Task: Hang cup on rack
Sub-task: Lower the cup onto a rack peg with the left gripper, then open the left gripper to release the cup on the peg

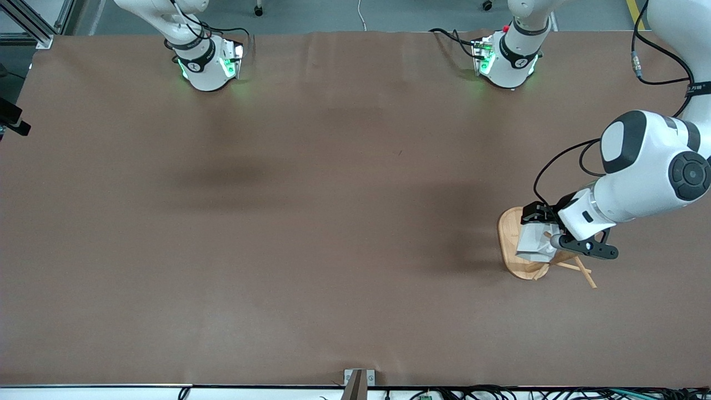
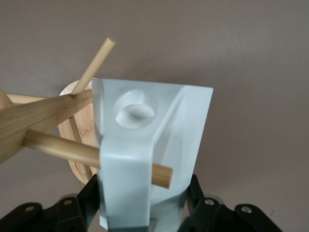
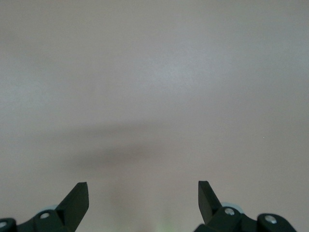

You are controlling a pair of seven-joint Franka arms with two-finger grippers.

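The cup (image 1: pixel 534 243) appears at the lower right of the front view, raised over the rack (image 1: pixel 514 253) and gripped by the left gripper (image 1: pixel 537 223). In the left wrist view the cup (image 2: pixel 149 150) fills the centre of the frame, white and faceted, with its flat tab handle facing the camera. One thin peg (image 2: pixel 63 147) of the rack (image 2: pixel 43 121) meets the cup's handle side from the centre left of that frame, and its cut end (image 2: pixel 163 175) shows just past the handle edge. Whether the peg passes through the handle hole cannot be determined. A round recess (image 2: pixel 136 109) is visible higher on the cup.

The left gripper (image 2: pixel 145 212) is clamped on the cup; its black fingers (image 2: pixel 79 205) flank the cup's base at the lower edge of the left wrist view.

The rack's oval base rests on the brown table (image 1: pixel 311 222) toward the left arm's end, with pegs (image 1: pixel 580 271) projecting outward.

The right gripper (image 3: pixel 143 198) is released, its fingertips spread wide at the lower edge of the right wrist view, above bare table (image 3: pixel 154 96). The right arm waits.
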